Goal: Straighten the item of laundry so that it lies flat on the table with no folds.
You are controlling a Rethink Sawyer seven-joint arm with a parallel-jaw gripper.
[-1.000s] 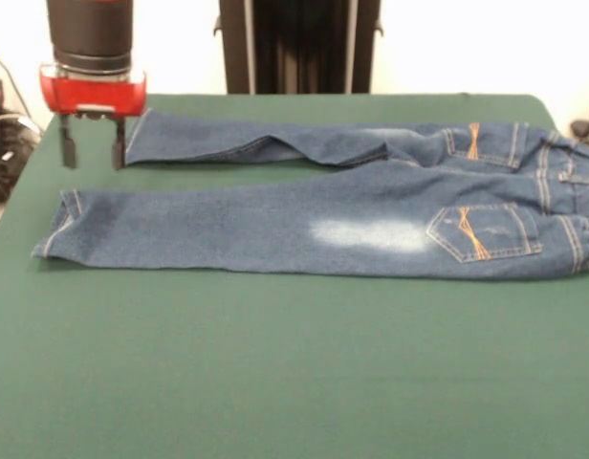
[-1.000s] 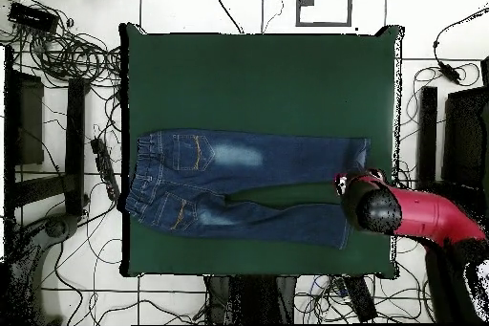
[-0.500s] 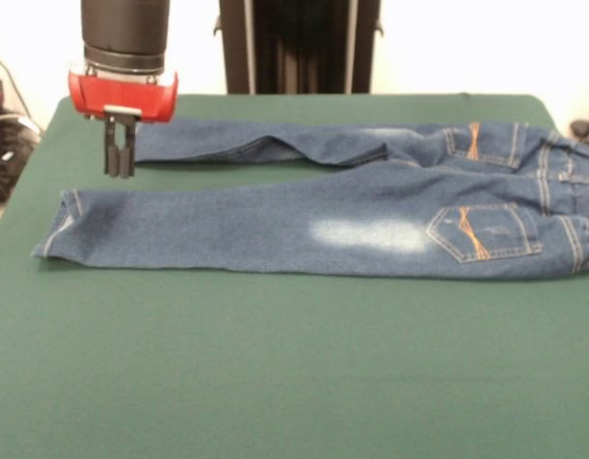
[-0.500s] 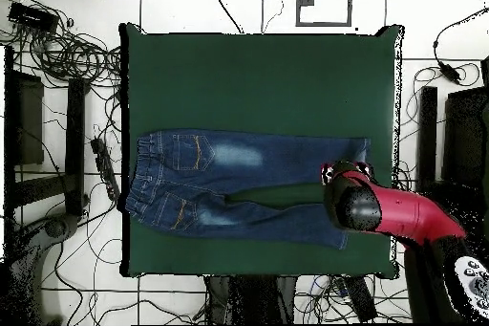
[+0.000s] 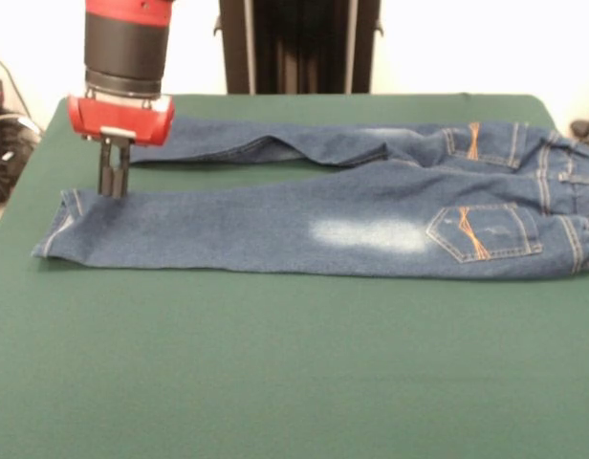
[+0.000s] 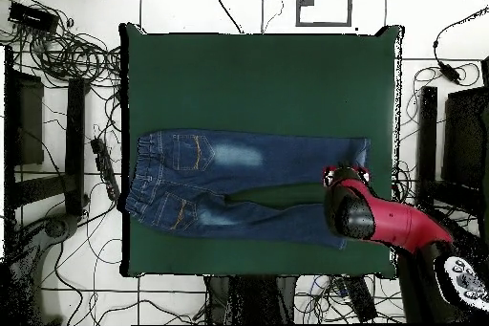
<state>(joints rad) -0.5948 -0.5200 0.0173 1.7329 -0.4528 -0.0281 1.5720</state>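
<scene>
Where legs part, gripper (image 5: 114, 182) closed, empty.

Bright, even light falls on the bench (image 5: 294, 382). The white background beyond its far edge is blown out. Shadows are faint, and the front view is slightly soft.

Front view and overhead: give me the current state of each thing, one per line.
jeans: spread lengthwise, back side up, legs apart; far leg creased mid-length.
gripper: shut, tips down between the two leg cuffs, at the near leg's edge.
table: green cloth, jeans lying on its far half.
</scene>
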